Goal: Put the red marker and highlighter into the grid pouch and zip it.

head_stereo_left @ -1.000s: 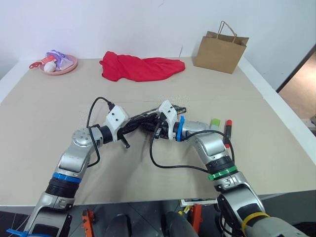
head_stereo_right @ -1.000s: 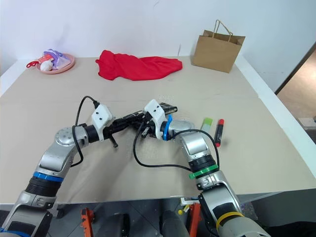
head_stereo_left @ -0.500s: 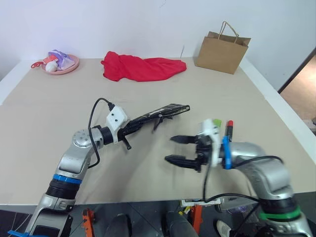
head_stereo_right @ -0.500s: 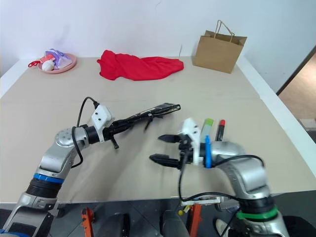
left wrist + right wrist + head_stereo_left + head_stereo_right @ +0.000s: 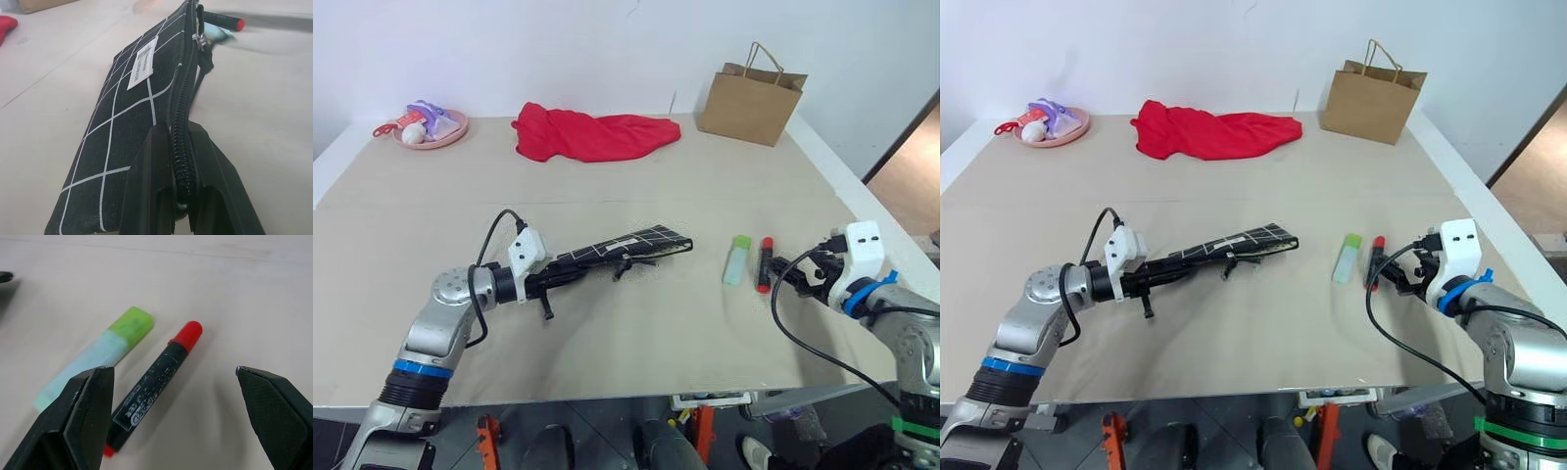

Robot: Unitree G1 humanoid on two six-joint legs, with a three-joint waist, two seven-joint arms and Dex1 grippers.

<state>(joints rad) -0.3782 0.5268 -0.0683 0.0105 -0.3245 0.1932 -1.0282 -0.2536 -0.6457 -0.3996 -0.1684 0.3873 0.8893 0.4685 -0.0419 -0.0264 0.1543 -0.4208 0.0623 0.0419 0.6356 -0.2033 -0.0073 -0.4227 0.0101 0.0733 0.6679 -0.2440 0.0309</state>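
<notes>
Flat black white-gridded fabric pouch (image 5: 626, 245), far end blurred, clenched edge-on in left gripper (image 5: 178, 161) above beige surface (image 5: 607, 333). Right gripper (image 5: 171, 406) spread wide, empty, near dark red-capped marker (image 5: 151, 387) beside mint lime-capped highlighter (image 5: 98, 355).

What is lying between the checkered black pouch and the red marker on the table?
The highlighter lies between them, flat on the table, with the grid pouch on one side and the red marker close on its other side. The left eye view shows this.
</notes>
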